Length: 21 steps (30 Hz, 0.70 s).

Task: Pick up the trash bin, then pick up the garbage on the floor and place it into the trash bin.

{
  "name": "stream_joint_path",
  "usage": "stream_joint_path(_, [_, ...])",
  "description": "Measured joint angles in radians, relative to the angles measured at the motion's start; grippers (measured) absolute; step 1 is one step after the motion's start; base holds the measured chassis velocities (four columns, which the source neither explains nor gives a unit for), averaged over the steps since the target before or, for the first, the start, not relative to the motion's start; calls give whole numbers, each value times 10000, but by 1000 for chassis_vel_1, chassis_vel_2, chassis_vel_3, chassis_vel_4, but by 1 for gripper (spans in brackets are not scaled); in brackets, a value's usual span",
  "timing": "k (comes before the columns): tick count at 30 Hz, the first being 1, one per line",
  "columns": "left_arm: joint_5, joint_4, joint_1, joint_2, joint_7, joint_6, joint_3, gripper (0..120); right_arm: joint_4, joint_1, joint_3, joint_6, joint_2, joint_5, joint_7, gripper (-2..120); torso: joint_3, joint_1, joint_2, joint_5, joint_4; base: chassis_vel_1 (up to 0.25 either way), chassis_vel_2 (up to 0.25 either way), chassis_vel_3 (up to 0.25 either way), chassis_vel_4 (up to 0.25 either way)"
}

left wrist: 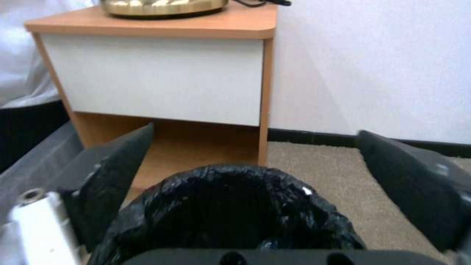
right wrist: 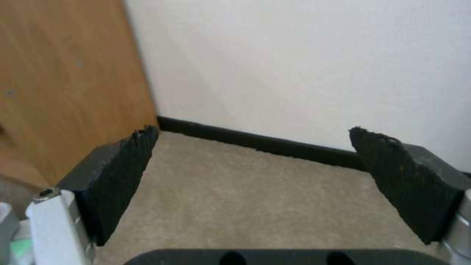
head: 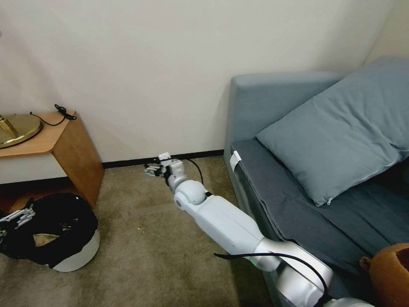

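Small round white plastic trash bin (head: 79, 256) with glossy black bag liner bunched over its rim, tilted on the tan carpet (head: 145, 243) at the lower left of the head view, just beside the foot of the orange-brown wooden nightstand (head: 74, 149). Left gripper (head: 17, 216) at the bin's near-left rim, above the crumpled liner; in the left wrist view, black fingers (left wrist: 117, 173) spread wide, the liner's dark mouth (left wrist: 230, 209) between and below them, not clamped. A pale scrap visible inside the bin through the opening. Right arm stretched forward over the carpet, right gripper (head: 152, 170) low near the black baseboard (head: 128, 161) between nightstand and grey-blue fabric sofa (head: 272, 106). In the right wrist view, ridged black pads (right wrist: 130, 173) well apart, bare carpet between them. Brass lamp base (head: 17, 128) and a black cord on the nightstand top. Large grey-blue cushion (head: 341, 128) lying on the sofa seat.
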Motion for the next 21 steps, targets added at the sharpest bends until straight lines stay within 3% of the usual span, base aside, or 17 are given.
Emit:
stream_joint_path(9, [370,-246,-42,-135,-105,178,519,100,1419,-1035,476,-197,-752,-73,33,100,0,0,0,1,3,0,0,0,0])
stream_joint_path(21, [375,-257,-42,-154,-148,220,532,100,1540,-1098,485,-262,-806,-155,33,100,0,0,0,1,4,0,0,0,0])
